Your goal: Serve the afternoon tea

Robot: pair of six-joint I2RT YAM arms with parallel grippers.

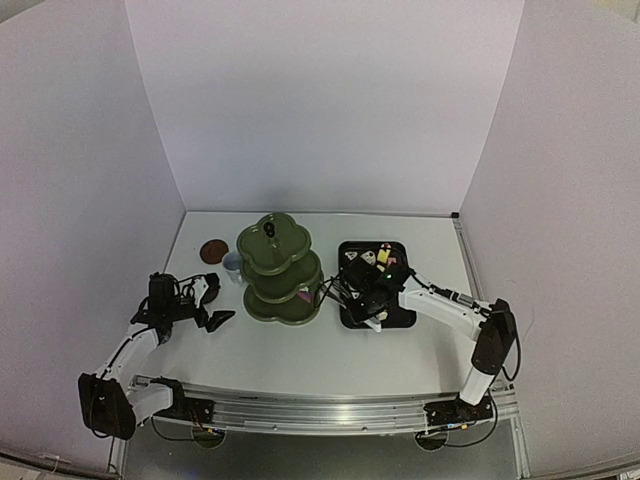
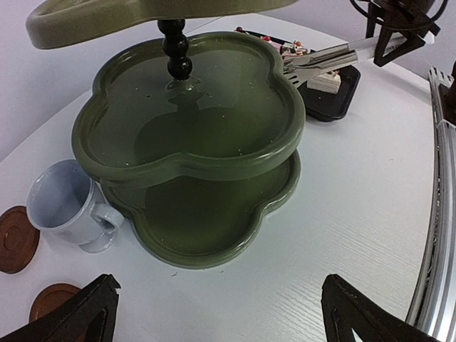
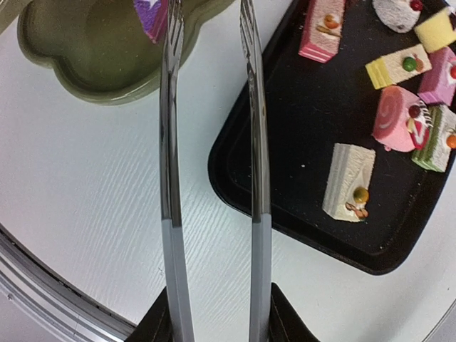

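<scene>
The olive-green three-tier stand (image 1: 278,270) is at the table's middle; it also shows in the left wrist view (image 2: 192,128). A pink-purple cake (image 3: 151,16) lies in its bottom tier (image 3: 43,64). Several more cakes lie on the black tray (image 3: 306,128), among them a white one (image 3: 349,182) and a pink roll (image 3: 399,117). My right gripper (image 3: 217,331) is shut on the metal tongs (image 3: 171,142). The tong arms stand apart with their tips at the stand's edge. My left gripper (image 2: 221,320) is open and empty, just short of the stand. A cup (image 2: 68,203) and two brown coasters (image 2: 16,239) are left of the stand.
The black tray (image 1: 375,285) sits right of the stand, close to it. The metal rail (image 2: 434,214) runs along the near table edge. White walls enclose the table on three sides. The second coaster (image 2: 53,299) lies near my left finger.
</scene>
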